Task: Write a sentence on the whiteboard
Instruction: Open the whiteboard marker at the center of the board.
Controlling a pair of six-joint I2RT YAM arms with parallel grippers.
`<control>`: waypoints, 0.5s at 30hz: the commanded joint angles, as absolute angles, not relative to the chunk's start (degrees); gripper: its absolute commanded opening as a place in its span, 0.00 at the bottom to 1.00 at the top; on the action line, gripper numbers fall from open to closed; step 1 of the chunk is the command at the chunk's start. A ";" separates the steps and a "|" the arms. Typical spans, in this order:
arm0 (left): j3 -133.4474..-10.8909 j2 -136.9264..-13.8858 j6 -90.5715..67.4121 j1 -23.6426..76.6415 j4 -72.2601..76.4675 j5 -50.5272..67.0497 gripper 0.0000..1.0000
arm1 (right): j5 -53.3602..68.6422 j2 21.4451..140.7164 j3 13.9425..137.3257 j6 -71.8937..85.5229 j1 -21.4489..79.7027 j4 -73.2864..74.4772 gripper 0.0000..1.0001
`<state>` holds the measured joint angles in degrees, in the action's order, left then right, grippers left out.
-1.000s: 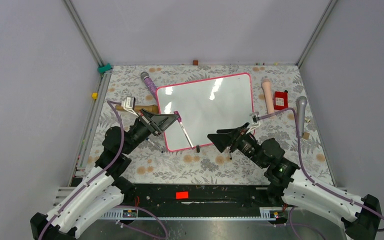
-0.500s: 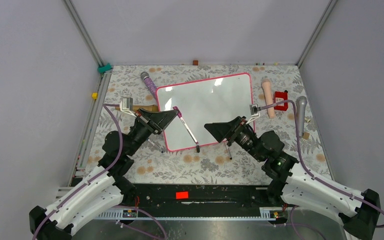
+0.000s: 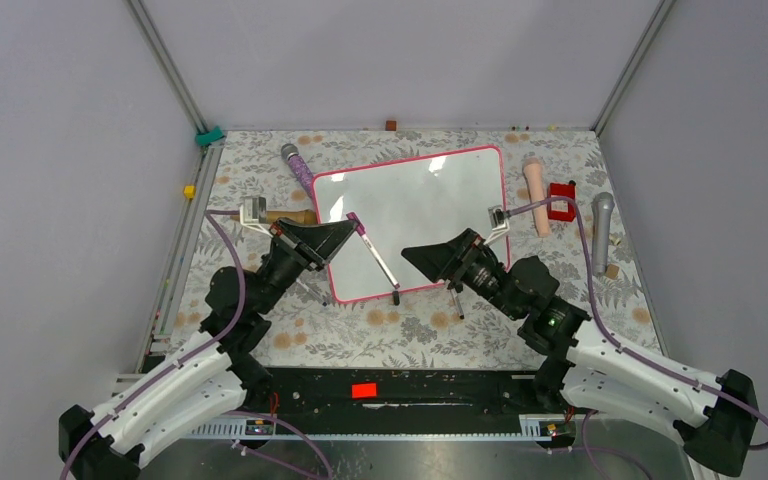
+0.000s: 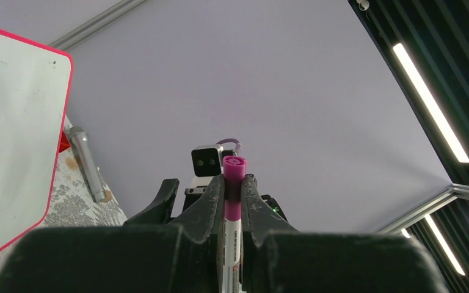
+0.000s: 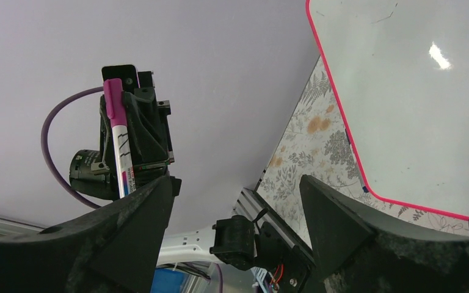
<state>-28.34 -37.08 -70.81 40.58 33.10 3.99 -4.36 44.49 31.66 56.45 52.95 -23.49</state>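
The whiteboard (image 3: 415, 210), glossy white with a pink-red frame, lies on the flowered cloth; it also appears in the left wrist view (image 4: 12, 116) and the right wrist view (image 5: 415, 85). No sentence shows on its surface. My left gripper (image 3: 350, 230) (image 4: 232, 183) is shut on a white marker with a magenta cap (image 4: 233, 174) over the board's near left part; the marker (image 3: 375, 258) slants down toward the board's near edge. My right gripper (image 3: 415, 258) (image 5: 237, 183) stands open just right of the marker, facing it, with nothing between its fingers. The marker (image 5: 119, 140) shows beyond them.
Around the board lie a purple-handled microphone (image 3: 300, 168), a wooden stick (image 3: 290, 215), a beige cylinder (image 3: 535, 190), a red box (image 3: 561, 200) and a grey microphone (image 3: 601, 225). A thin dark-tipped pen (image 3: 457, 300) lies near the board's front edge. Frame posts line the table's sides.
My right gripper has moved left and a bit farther out toward the marker, its jaws narrowing slightly. The left gripper has shifted a little with the marker still in it.
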 commanded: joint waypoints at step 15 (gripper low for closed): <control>-27.31 -39.33 -69.18 42.71 40.71 0.58 0.00 | -1.41 47.84 36.08 58.55 53.61 -28.30 0.82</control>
